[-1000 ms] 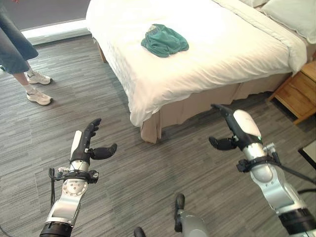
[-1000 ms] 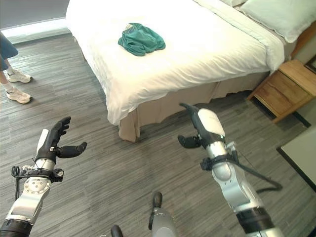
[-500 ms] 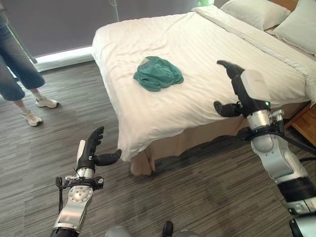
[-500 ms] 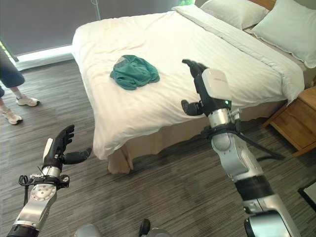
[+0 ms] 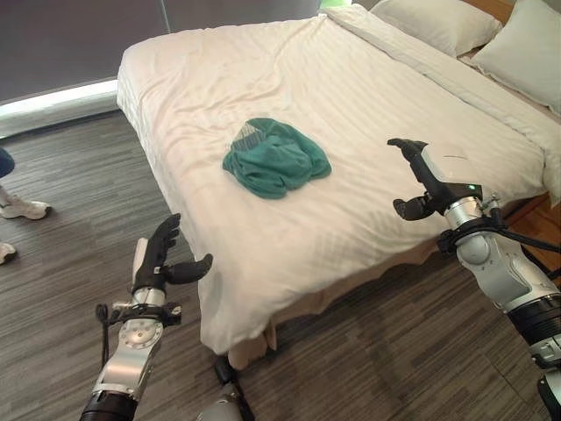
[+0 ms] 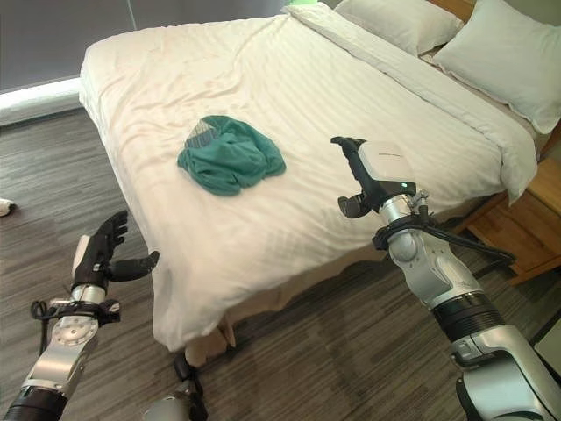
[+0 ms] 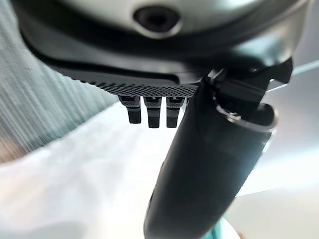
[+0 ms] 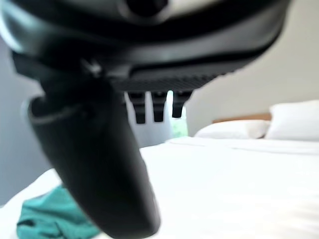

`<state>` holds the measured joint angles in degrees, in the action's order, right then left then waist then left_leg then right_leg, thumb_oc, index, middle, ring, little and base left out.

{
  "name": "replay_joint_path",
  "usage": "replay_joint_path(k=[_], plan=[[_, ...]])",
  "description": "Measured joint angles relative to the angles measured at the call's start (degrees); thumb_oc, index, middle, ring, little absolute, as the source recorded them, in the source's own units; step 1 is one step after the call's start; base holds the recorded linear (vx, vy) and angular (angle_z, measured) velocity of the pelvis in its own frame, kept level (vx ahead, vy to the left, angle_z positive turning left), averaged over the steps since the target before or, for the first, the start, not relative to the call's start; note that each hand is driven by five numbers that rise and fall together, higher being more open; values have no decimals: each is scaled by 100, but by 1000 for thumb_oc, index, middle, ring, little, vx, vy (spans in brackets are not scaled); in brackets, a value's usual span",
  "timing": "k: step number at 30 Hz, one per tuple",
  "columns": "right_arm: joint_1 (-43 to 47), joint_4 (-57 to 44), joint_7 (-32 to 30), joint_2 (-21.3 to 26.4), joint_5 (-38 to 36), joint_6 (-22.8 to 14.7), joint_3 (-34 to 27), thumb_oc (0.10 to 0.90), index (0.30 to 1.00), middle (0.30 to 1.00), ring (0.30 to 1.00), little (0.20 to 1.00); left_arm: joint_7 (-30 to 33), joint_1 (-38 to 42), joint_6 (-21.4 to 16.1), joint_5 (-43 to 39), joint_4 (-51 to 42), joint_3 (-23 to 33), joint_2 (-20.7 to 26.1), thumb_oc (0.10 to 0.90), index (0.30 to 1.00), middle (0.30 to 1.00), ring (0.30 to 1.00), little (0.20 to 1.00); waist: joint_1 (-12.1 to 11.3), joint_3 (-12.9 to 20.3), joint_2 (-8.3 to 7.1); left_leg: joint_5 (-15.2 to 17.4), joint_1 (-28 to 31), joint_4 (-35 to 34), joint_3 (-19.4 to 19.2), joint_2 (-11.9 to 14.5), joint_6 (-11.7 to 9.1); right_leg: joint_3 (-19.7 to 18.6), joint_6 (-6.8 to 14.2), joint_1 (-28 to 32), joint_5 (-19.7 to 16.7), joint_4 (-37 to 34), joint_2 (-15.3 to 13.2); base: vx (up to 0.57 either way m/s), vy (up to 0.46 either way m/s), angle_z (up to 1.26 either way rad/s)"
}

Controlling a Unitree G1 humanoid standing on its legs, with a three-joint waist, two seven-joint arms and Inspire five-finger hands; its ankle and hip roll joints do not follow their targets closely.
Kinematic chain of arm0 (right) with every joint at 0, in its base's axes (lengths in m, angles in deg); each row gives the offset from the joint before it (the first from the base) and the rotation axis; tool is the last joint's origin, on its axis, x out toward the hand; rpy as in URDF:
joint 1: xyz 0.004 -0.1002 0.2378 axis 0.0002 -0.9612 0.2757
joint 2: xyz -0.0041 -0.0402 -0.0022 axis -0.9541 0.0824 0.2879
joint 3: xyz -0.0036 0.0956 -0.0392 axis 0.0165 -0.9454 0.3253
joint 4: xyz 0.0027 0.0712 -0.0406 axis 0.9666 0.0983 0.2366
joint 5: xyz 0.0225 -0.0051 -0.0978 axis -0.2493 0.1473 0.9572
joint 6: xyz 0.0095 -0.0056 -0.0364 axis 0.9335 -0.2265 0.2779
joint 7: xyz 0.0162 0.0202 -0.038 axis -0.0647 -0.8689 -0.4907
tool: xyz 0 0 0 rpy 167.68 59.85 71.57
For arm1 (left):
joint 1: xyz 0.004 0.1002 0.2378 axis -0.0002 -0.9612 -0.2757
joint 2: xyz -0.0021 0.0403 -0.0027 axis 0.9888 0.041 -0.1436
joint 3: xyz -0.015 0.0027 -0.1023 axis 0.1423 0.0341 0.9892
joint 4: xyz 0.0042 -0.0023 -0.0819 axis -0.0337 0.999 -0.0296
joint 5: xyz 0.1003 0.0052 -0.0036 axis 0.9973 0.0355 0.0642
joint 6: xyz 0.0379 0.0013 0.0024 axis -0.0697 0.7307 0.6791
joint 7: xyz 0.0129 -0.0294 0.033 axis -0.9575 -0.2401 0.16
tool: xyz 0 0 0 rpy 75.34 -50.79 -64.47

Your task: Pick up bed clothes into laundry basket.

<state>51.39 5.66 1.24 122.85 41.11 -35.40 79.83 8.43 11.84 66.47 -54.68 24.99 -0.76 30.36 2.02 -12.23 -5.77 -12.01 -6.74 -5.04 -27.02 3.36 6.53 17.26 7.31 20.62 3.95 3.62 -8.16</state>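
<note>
Green crumpled garment (image 5: 276, 167) lies bunched on the white bed (image 5: 368, 79), roughly mid-mattress toward the foot end, well clear of both hands. It's the only loose clothing item on the bed, so it's the likely pick target. No laundry basket to point to here.

Right hand (image 5: 434, 175) hovers above the bed's near edge, on the pillow side of the garment, near but apart from it. Fingers straight and reaching forward, thumb splayed out below them; holds nothing. Right wrist view has the hand (image 8: 99, 149) looking along the bed with the garment (image 8: 55, 219) ahead of the thumb, so the palm looks aimed across the bed for a reach. Judgement: this is a pre-reach pose, fingers kept spread so they can close over the bunched cloth.

Left hand (image 5: 158, 259) is off the bed, over the grey wood-look floor (image 5: 61, 228) just beside the bed's foot-side corner where the sheet drapes down. Fingers up and relaxed, thumb out sideways, empty. Probably parked there to stay clear of the drape.

Two pillows (image 5: 526, 44) sit at the head end of the bed, far side from the garment. Wooden nightstand (image 6: 526, 219) beside the bed at the pillow end. A person's white shoe (image 5: 22, 208) on the floor, well away from the bed's foot.

Task stage: approach only, garment untouched.
</note>
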Motion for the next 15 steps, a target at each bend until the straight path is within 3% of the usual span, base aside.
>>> replay_joint_path(k=[1, 2, 4, 6, 8, 10, 11, 12, 13, 14, 15], plan=[[13, -7, 17, -103, 13, -5, 20, 800, 900, 900, 900, 900, 8, 76, 0, -1, 6, -3, 28, 800, 900, 900, 900, 900, -10, -35, 13, 189, 204, -2, 129, -52, 24, -35, 65, -457, 48, 1222, -203, 167, 140, 38], [11, -22, 17, -147, 13, -8, 32, 800, 900, 900, 900, 900, 11, 104, 0, -3, 14, -3, 51, 800, 900, 900, 900, 900, -8, -35, 5, 186, 285, -1, 185, -69, -41, -44, 120, -566, 172, 1520, -281, 147, 98, 42], [214, 30, 3, -389, 15, -92, 79, 800, 900, 900, 900, 900, 127, 269, -5, -6, 18, 56, 190, 800, 900, 900, 900, 900, -169, -68, -3, 432, 592, -2, 216, -78, 110, -77, 335, -1053, 561, 1843, -462, 214, 57, 21], [341, -17, 1, -471, 5, -104, 92, 800, 900, 900, 900, 900, 219, 465, -7, -46, 29, 139, 234, 800, 900, 900, 900, 900, -188, -139, 49, 618, 717, -4, 404, -44, 71, -158, 189, -1471, 728, 1695, -422, 248, -19, 37], [389, -53, -24, -492, 4, -126, 102, 800, 900, 900, 900, 900, 305, 619, -24, -99, -36, 233, 259, 800, 900, 900, 900, 900, -172, -178, 60, 716, 798, -6, 644, -5, -62, -248, 83, -1963, 663, 963, -282, 131, -54, 65], [339, -20, -14, -495, 2, -125, 110, 800, 900, 900, 900, 900, 331, 648, -26, -108, -26, 239, 272, 800, 900, 900, 900, 900, -95, -223, 83, 648, 841, -4, 816, 48, -147, -337, -64, -2154, 351, 310, -113, 171, -61, 84], [185, 13, -16, -498, -17, -103, 64, 800, 900, 900, 900, 900, 314, 642, -27, -113, -11, 192, 307, 800, 900, 900, 900, 900, -84, -239, 94, 738, 832, -11, 1248, 85, -172, -387, -70, -2218, -278, -725, 24, 194, -60, 104], [128, 39, -2, -520, -26, -71, 37, 800, 900, 900, 900, 900, 296, 623, -28, -113, -12, 192, 331, 800, 900, 900, 900, 900, -51, -259, 40, 750, 863, -10, 1230, 75, -292, -283, -121, -2230, -518, -940, -33, 198, -63, 99], [62, 199, 22, -743, -41, -33, 40, 800, 900, 900, 900, 900, 295, 411, -32, -110, -22, 245, 463, 800, 900, 900, 900, 900, -176, -292, -163, 818, 1096, -11, 1159, -8, -577, -83, -203, -2135, -1341, -860, -216, 148, -74, 40], [-16, 248, 33, -831, -51, -7, 42, 800, 900, 900, 900, 900, 309, 267, -27, -118, -17, 312, 378, 800, 900, 900, 900, 900, -260, -290, -106, 887, 1158, -32, 1155, 100, -719, -81, -227, -2047, -1458, -890, -136, 153, -61, 34], [-146, 242, 93, -830, -55, -11, 53, 800, 900, 900, 900, 900, 311, 42, -27, -115, -15, 357, 371, 800, 900, 900, 900, 900, -282, -277, -3, 947, 1172, -33, 835, 347, -851, 42, -249, -1965, -1247, -915, 16, 135, -42, 31]])
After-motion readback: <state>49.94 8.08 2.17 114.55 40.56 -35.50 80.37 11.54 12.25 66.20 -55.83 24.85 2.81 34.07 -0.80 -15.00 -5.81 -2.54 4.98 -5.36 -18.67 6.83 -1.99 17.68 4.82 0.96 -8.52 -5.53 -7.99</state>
